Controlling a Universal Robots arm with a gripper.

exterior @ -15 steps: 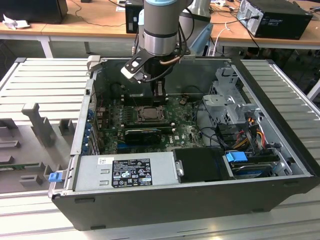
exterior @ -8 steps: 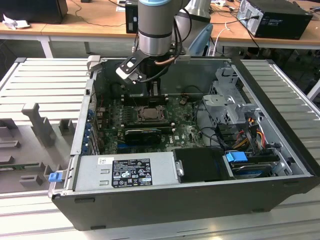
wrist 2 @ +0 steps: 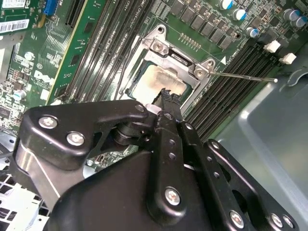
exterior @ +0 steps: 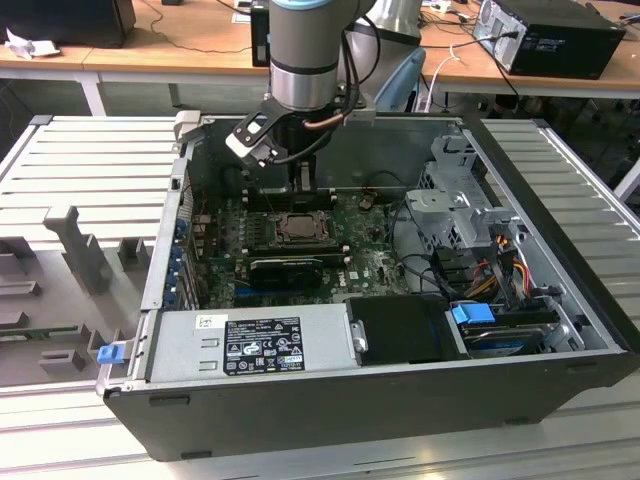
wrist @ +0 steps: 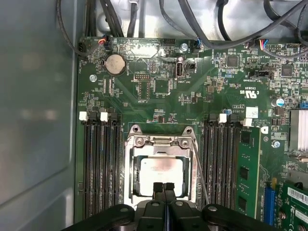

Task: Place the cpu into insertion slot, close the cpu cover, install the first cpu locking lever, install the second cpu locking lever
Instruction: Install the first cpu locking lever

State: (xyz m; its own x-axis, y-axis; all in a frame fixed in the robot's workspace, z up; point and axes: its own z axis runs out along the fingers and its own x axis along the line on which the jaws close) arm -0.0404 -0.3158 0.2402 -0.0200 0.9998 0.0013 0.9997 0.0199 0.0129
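The cpu [wrist: 159, 168], a pale square chip with a smudged top, lies in the insertion slot [exterior: 297, 229] on the green motherboard. The silver cpu cover [wrist: 157, 141] lies down flat over it, framing the chip through its window. One thin wire locking lever [wrist 2: 245, 76] sticks out sideways from the socket corner, and it shows as a slanted rod [wrist: 200, 174] beside the cover in the first wrist view. My gripper [wrist: 163, 186] hangs just over the socket's edge, fingertips pressed together with nothing between them. In the second wrist view the gripper [wrist 2: 168, 94] reaches over the chip.
Long black memory slots [wrist: 100, 163] flank the socket on both sides. A green card [wrist: 248, 173] stands beside them. The case holds a power supply [exterior: 250, 345], a drive cage [exterior: 455, 205] and loose cables [exterior: 500, 265]. Its grey wall [wrist: 36, 106] is close by.
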